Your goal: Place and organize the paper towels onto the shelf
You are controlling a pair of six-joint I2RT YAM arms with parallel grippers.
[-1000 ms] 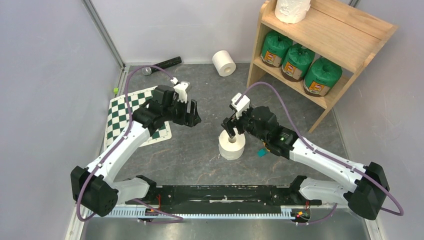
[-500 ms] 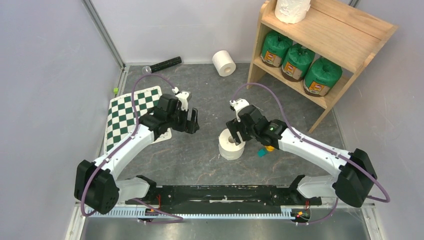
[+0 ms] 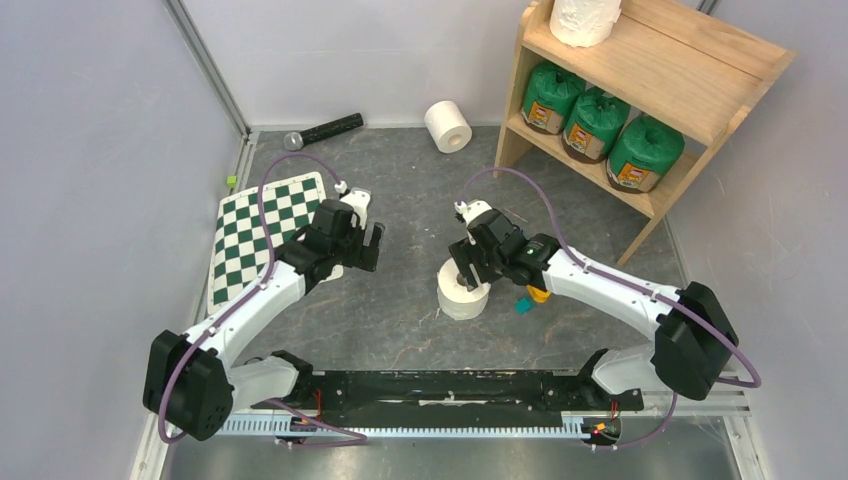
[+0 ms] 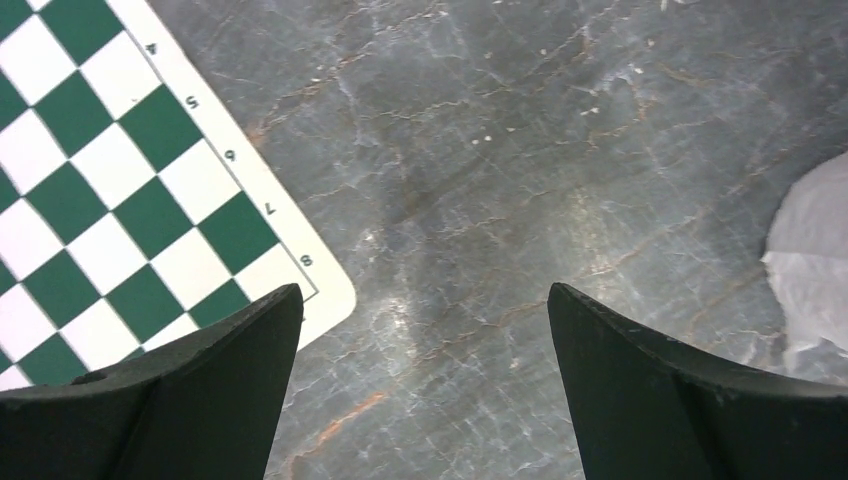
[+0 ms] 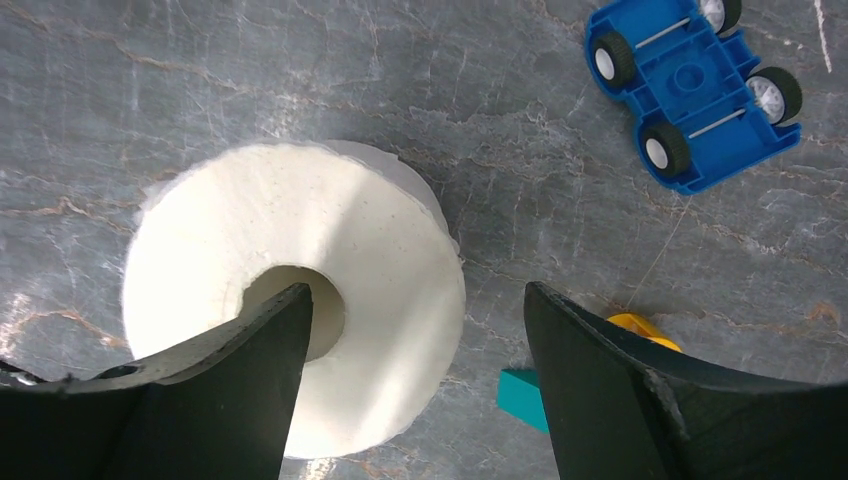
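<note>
Gripper of your right arm (image 5: pixel 415 292), jaws wide, now sits lower over the bare roll (image 3: pixel 462 298) at frame centre; close on its wall next

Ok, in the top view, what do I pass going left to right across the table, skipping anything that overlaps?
Checkerboard mat → left gripper → upright white roll → teal block → wooden shelf.

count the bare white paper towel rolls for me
3: top roll atop the shelf; back roll lying near the wall; near roll upright under the right gripper. More might hide behind shelf panels.
</note>
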